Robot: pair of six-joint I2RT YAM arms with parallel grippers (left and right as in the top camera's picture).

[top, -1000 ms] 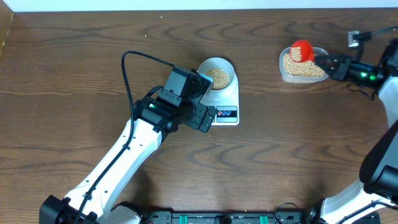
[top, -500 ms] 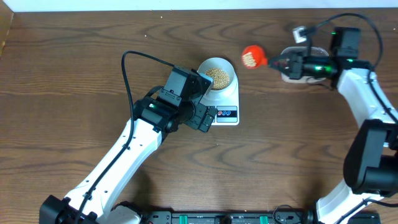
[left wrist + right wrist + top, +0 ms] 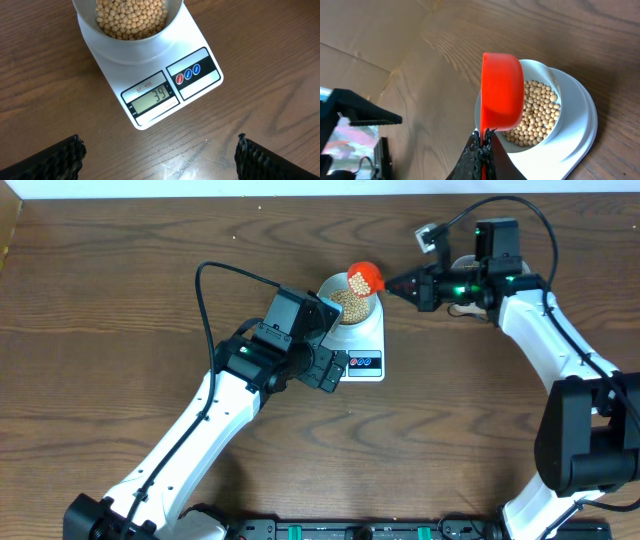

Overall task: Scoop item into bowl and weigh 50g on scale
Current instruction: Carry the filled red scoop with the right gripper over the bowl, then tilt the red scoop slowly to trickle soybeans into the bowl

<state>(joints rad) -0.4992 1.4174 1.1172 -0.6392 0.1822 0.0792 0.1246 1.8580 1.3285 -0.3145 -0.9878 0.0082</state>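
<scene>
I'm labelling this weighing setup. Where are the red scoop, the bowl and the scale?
red scoop (image 3: pixel 502 90), right wrist view, outside of its cup.
bowl (image 3: pixel 86 20), left wrist view, its left wall.
scale (image 3: pixel 152 96), left wrist view, its display.

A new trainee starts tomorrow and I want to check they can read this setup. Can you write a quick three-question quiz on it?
1. True or false: the red scoop is over the bowl of soybeans.
2. What does the display on the scale read? A) 50 B) 39 C) 12
3. Fill in: the scoop is held by the ____ gripper.
Key: 1 true; 2 B; 3 right gripper.
</scene>
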